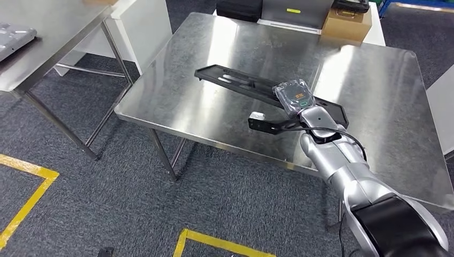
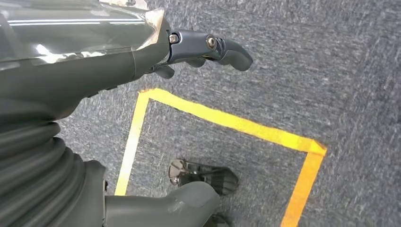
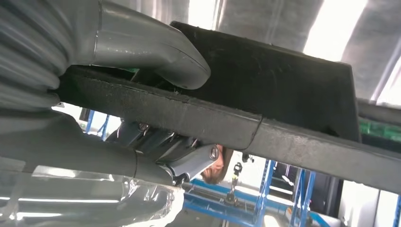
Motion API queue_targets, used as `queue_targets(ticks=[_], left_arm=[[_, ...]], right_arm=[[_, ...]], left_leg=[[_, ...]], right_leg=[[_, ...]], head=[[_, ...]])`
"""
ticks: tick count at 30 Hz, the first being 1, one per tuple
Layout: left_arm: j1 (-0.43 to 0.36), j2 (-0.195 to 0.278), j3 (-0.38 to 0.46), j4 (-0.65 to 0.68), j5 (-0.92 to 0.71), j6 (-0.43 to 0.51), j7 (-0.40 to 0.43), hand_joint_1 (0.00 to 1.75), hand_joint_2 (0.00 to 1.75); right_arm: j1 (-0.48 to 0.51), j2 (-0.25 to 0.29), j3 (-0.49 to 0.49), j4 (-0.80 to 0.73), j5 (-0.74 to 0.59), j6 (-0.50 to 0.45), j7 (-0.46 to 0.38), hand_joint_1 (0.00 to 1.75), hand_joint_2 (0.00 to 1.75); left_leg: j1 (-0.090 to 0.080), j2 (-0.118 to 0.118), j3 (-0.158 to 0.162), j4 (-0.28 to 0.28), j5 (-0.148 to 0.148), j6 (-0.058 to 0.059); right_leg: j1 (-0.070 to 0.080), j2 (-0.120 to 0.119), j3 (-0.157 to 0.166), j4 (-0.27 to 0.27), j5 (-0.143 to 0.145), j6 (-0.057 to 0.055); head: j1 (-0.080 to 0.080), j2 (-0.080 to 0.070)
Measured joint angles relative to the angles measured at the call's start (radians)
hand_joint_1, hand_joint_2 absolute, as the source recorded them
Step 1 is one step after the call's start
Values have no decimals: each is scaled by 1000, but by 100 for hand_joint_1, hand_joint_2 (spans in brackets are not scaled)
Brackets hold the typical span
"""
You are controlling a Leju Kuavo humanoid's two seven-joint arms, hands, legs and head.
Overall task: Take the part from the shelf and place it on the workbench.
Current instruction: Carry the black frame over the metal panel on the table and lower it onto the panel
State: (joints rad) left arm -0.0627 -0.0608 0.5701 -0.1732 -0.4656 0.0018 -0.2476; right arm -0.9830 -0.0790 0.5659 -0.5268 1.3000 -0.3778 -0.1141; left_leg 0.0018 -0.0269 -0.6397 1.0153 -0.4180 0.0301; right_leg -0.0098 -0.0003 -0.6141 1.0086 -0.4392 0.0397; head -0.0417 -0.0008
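Observation:
The part (image 1: 235,81) is a long, flat black piece reaching across the middle of the steel workbench (image 1: 214,43), low over its top; whether it touches the top I cannot tell. My right hand (image 1: 295,96) grips it near its right end. Up close, the thick thumb (image 3: 151,52) presses on one face of the part (image 3: 283,80) and the darker fingers (image 3: 194,161) wrap the other face. My left hand (image 2: 118,61) hangs over the carpet, fingers (image 2: 222,47) apart and holding nothing.
A second steel table (image 1: 53,32) stands at the left, beside a white cabinet (image 1: 142,27). A cardboard box (image 1: 347,24) and dark cases (image 1: 238,8) sit behind the workbench's far edge. Yellow tape (image 1: 32,187) marks the grey carpet.

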Motion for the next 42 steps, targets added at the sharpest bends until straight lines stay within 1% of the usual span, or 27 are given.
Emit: queue_targets(ticks=[2,4,7,8,9,11,13,14,16,18,20,22,24,25,26,27,28,29,30,32,34,36,37,39,40,41,42], left_arm=[[1,1,0,0,-1,-5,0,0,175],[1,1,1,0,-5,-9,-1,0,175],[2,1,2,0,-7,-11,-1,0,175],[3,1,2,0,-7,-11,-1,0,175],[3,1,3,0,-7,-11,-1,0,175],[3,1,4,0,-7,-11,-1,0,175],[2,2,5,0,-7,-12,-1,0,175],[2,3,6,-1,-7,-12,-1,0,175],[1,3,6,-1,-7,-12,0,0,175],[3,3,7,-1,-7,-12,1,0,175],[3,3,8,-1,-7,-12,0,0,175],[4,3,10,-1,-7,-11,0,0,175],[6,2,13,-1,-7,-11,0,0,175],[8,1,14,-1,-8,-12,0,0,175],[9,0,15,-1,-8,-12,-1,0,175],[9,0,15,-1,-8,-13,-2,0,175],[9,1,15,-1,-9,-14,-2,0,175],[9,1,16,-1,-9,-14,-3,0,175],[9,2,16,-1,-9,-14,-3,0,175],[8,2,16,-2,-9,-15,-4,0,175],[7,1,16,-3,-10,-13,-6,0,175],[5,0,15,-3,-20,6,-18,0,175],[5,0,15,-3,-29,25,-33,0,175],[7,-1,15,-3,-45,73,-92,0,175],[7,-1,15,-4,-48,90,-125,0,175],[7,-2,15,-4,-50,102,-153,0,175],[7,-2,15,-4,-49,107,-169,0,131]], right_arm=[[0,0,-3,0,2,4,0,168,175],[-2,0,-9,-1,5,6,-1,168,175],[-1,0,-13,-1,10,10,-2,168,175],[1,0,-13,-1,11,11,-3,168,175],[2,0,-13,-1,11,13,-3,168,175],[4,0,-14,-1,11,15,-3,168,175],[0,0,-16,-1,11,16,-3,168,175],[-2,0,-17,-1,11,16,-3,168,175],[-3,0,-19,-1,11,17,-4,168,175],[-2,-1,-22,-2,12,17,-4,168,175],[-2,-1,-23,-2,12,17,-4,168,175],[5,-3,-23,-1,12,18,-4,168,175],[19,-7,-23,0,13,18,-6,168,175],[23,-8,-23,0,14,18,-6,168,175],[25,-10,-23,0,15,18,-7,168,175],[26,-10,-23,0,16,19,-8,168,175],[26,-11,-24,1,16,19,-8,168,175],[25,-10,-23,1,17,19,-9,168,175],[25,-10,-23,1,17,19,-10,168,175],[22,-8,-25,0,18,20,-10,168,175],[15,-8,-27,-1,19,20,-10,168,175],[12,-7,-28,-1,22,19,-10,168,175],[13,-7,-29,-1,26,19,-10,168,175],[21,-7,-29,-1,36,18,-10,168,175],[25,-7,-29,-1,40,18,-10,126,131],[28,-7,-30,-1,43,17,-11,84,87],[30,-6,-30,-1,45,17,-12,42,44]], left_leg=[[4,1,0,2,-5,-10],[9,7,-20,51,-30,-22],[13,14,-117,239,-102,-37],[14,14,-146,282,-107,-39],[14,15,-158,288,-93,-39],[14,19,-119,179,-16,-32],[9,25,-54,51,30,-19],[4,28,-32,16,32,-11],[-1,29,-15,-4,14,4],[1,27,3,-17,9,18],[3,24,23,-25,1,31],[2,20,41,-26,-14,37],[2,13,68,-26,-34,36],[2,9,83,-26,-46,34],[2,6,100,-26,-59,31],[1,5,111,-26,-73,26],[0,5,125,-23,-87,21],[-2,4,134,-22,-100,15],[-4,3,140,-19,-110,9],[-3,4,147,-11,-119,2],[2,9,123,40,-119,-5],[6,14,48,155,-140,-18],[7,15,3,212,-164,-24],[9,17,-65,265,-200,-29],[9,18,-76,243,-184,-27],[9,19,-70,192,-141,-23],[7,19,-53,119,-82,-15]], right_leg=[[-4,0,6,-3,1,-18],[-11,-1,19,-7,-2,-33],[-10,-1,39,-7,-16,-48],[-9,-1,45,-7,-21,-49],[-9,0,52,-7,-27,-49],[-8,0,73,-8,-44,-44],[-5,0,90,-10,-60,-36],[-3,-1,94,-14,-66,-30],[3,-1,102,-13,-66,-17],[7,-1,90,17,-62,-7],[7,0,26,117,-68,-8],[5,1,-64,245,-105,-17],[2,1,-124,283,-149,-18],[0,1,-131,254,-150,-13],[-3,1,-124,195,-123,-1],[-6,0,-111,123,-67,16],[-8,-4,-99,59,-8,26],[-6,-5,-85,16,43,27],[-6,-7,-78,-5,73,19],[-4,-5,-63,-4,72,-12],[-8,-3,-49,-5,63,-28],[-8,0,-34,-6,51,-41],[-6,1,-27,-6,44,-46],[-4,3,-11,-6,28,-50],[-3,4,-2,-5,21,-50],[-3,4,8,-6,13,-49],[-2,4,17,-6,7,-47]], head=[[0,0],[-3,0],[-6,0],[-6,0],[-6,0],[-6,0],[-5,0],[-5,0],[-4,0],[-3,0],[-1,0],[0,0],[1,0],[2,0],[2,0],[4,0],[5,0],[6,0],[7,0],[5,0],[4,0],[2,0],[1,0],[0,0],[0,0],[0,0],[0,0]])
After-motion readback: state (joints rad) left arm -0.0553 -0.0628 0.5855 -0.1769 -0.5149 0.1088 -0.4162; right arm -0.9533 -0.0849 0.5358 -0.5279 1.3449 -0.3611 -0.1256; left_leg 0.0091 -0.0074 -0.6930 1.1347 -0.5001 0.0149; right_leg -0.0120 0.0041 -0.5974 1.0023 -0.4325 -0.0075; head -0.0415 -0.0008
